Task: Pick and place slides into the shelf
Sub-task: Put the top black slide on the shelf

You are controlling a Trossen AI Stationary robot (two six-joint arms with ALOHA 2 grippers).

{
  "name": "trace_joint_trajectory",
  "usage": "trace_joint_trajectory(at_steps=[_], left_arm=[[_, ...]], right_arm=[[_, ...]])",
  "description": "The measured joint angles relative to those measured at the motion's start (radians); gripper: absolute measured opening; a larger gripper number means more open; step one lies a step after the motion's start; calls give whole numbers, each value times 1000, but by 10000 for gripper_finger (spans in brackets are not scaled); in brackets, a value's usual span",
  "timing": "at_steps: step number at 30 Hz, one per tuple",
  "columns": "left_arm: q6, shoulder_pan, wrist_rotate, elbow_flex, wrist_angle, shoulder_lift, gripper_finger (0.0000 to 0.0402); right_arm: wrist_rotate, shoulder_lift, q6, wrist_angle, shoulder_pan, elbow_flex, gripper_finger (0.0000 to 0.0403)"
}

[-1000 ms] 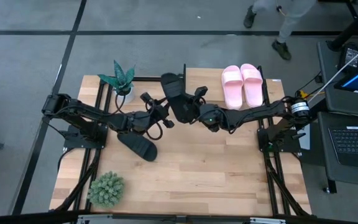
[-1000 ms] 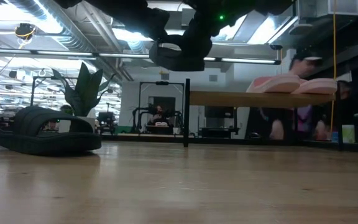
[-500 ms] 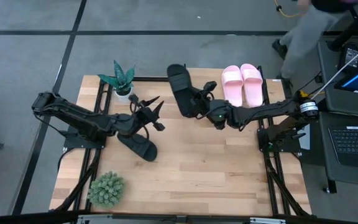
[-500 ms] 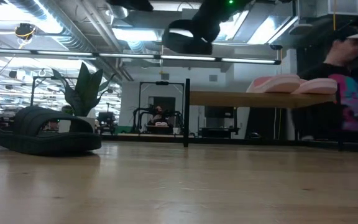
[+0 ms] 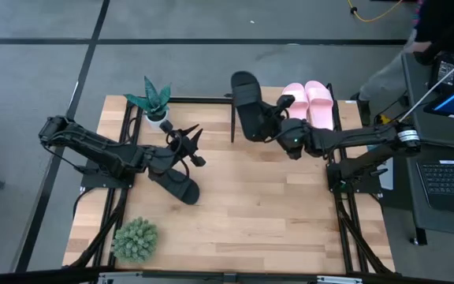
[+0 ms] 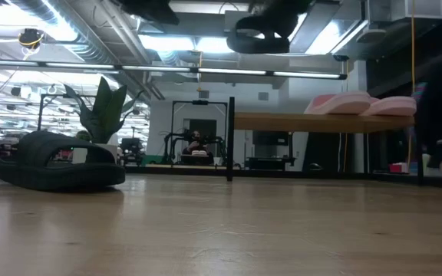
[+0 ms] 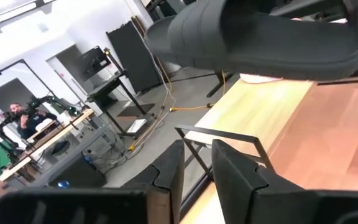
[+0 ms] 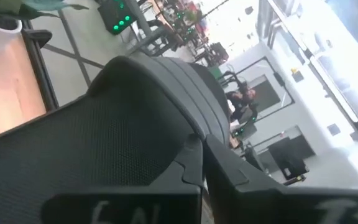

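Note:
One black slide [image 5: 248, 105] hangs in the air over the left end of the shelf [image 5: 347, 117], held by my right gripper [image 5: 277, 120]; the low view shows this black slide [image 6: 262, 34] high above the shelf board [image 6: 321, 121]. The pale pink pair [image 5: 308, 106] lies flat on the shelf's right part. The second black slide [image 5: 175, 185] rests sole-down on the table. My left gripper [image 5: 192, 147] hovers open just beyond that slide's far end, touching nothing. My right gripper pinches the black slide at its right-hand side edge [image 5: 265, 118], coming level from the table's right side, fingers across the slide. Its fingers [image 8: 191, 163] stand close together against the slide's body [image 8: 117, 137]; the gripper hides the exact spot. The slide is lifted clear.
A spiky potted plant [image 5: 154, 99] stands at the far left corner by a shelf post [image 5: 234, 118]. A round green plant [image 5: 135, 240] sits at the near left corner. The table's middle and near right are bare wood. A laptop [image 5: 453, 177] sits off the right edge.
My right gripper has carried the black slide up and toward the table's right and far edge, from just left of the shelf to above the shelf's left end. My left gripper drew back a little toward the left, away from that slide, then stayed still.

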Motion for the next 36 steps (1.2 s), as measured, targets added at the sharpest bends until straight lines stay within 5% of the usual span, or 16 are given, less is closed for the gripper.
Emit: trace_joint_trajectory(at_steps=[8,17,23,36], left_arm=[[-12,5,0,0,-3,0,60],[-13,5,0,0,-3,0,53],[-12,5,0,0,-4,0,53],[-20,7,-1,0,-29,1,53]], right_arm=[[-6,-76,70,-84,-63,0,6],[-214,-88,229,-353,-153,142,6],[-229,-83,289,-500,-206,245,6],[-389,-81,468,-705,-285,245,6]])
